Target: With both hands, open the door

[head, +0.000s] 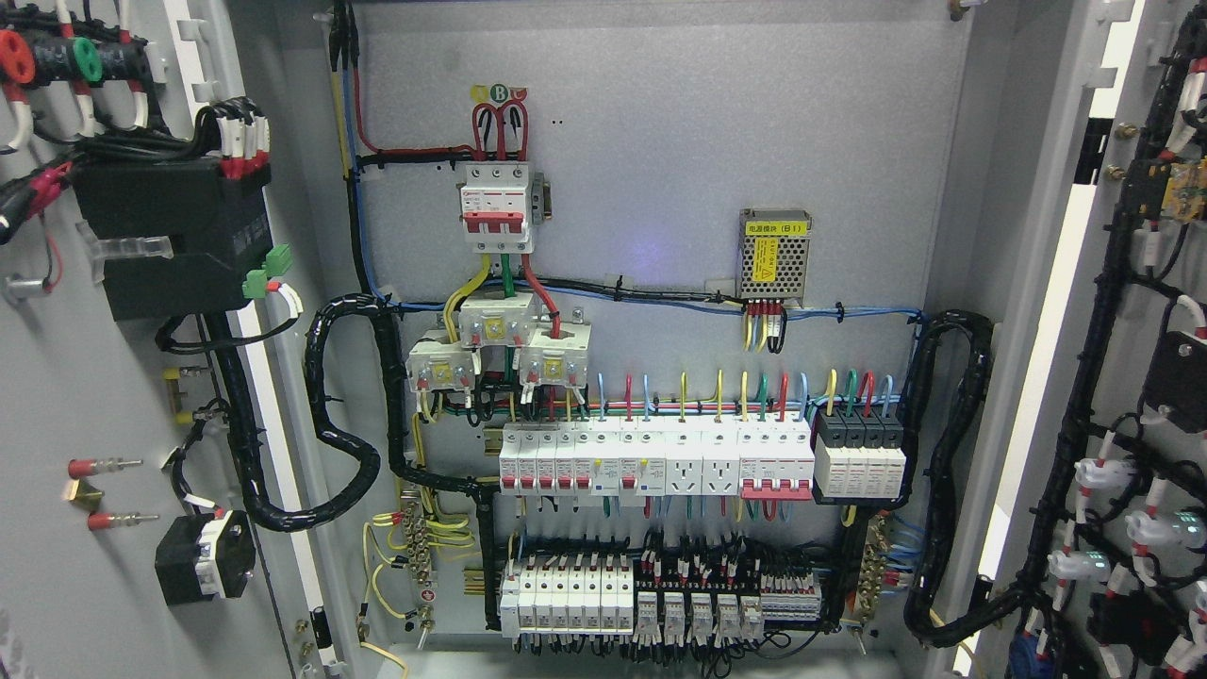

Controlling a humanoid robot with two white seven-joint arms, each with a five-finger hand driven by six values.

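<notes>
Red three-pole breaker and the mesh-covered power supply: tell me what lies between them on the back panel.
In the head view, the stretch between the red breaker and the power supply is bare grey back panel; no device sits there.

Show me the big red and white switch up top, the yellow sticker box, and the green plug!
red and white switch [497, 207], head view, front face.
yellow sticker box [775, 253], head view, yellow label.
green plug [267, 272], head view, green body.

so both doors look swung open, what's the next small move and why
Probably none on the doors: hold, or pull the arms back. The left door and right door both stand wide, their inner wiring facing the camera, and the breakers inside are fully exposed. Neither hand shows in the head view.
</notes>
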